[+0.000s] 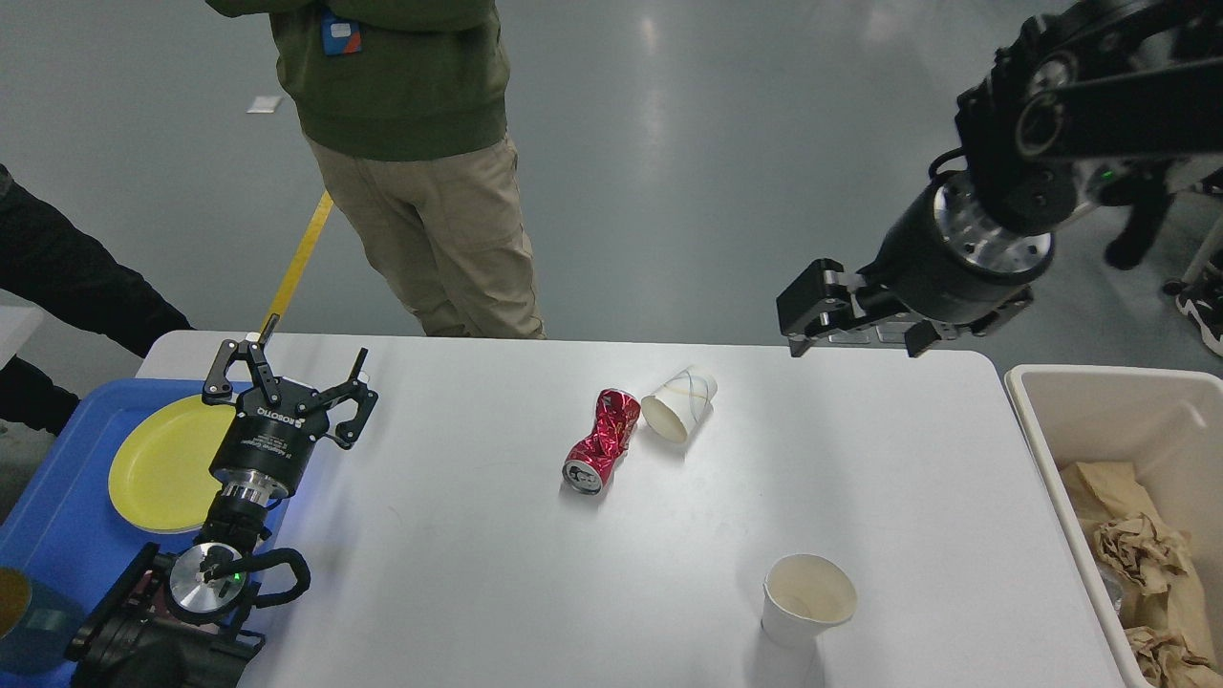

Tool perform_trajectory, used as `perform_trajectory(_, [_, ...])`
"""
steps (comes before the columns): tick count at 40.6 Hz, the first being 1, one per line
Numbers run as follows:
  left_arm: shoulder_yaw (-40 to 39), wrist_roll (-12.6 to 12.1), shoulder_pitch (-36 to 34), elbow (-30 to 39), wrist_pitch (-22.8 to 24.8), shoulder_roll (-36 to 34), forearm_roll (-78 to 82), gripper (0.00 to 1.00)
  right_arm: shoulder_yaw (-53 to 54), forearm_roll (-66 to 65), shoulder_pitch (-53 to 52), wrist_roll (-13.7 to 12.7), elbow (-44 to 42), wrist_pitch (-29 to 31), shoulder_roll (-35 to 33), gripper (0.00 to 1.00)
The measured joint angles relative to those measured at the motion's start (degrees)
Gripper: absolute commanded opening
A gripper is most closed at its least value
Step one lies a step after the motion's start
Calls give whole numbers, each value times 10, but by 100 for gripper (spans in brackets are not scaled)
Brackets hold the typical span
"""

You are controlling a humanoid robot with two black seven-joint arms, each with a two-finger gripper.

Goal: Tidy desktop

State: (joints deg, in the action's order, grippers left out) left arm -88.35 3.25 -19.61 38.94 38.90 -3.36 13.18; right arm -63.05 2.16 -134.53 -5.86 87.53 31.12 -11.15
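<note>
- Head view: our left gripper (287,368) stands with fingers spread wide, holding nothing, above the left edge of the desktop (478,573).
- Our right gripper (812,325) hovers at the far edge; it is wide open.
- A crushed red can (602,441) touches a tipped paper cup (680,404) mid-desktop.

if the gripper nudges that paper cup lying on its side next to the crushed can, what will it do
The tipped paper cup lies on its round wall, so it would likely roll, curving because it tapers. It looks thin and empty, probably very light and easy to crush. The crushed red can close beside it may block rolling that way.
</note>
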Motion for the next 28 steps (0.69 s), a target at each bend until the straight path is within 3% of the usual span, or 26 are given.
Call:
perform_trajectory(4, [0, 0, 0, 0, 0, 0, 0, 96, 34, 3, 69, -15, -55, -47, 25, 100])
perform_trajectory(9, [0, 0, 0, 0, 0, 0, 0, 96, 75, 7, 164, -60, -139, -101, 57, 100])
perform_trajectory(12, [0, 0, 0, 0, 0, 0, 0, 96, 98, 8, 223, -73, -196, -113, 72, 100])
perform_trajectory(28, [0, 0, 0, 0, 0, 0, 0, 96, 274, 97, 521, -78, -540, -121, 128, 100])
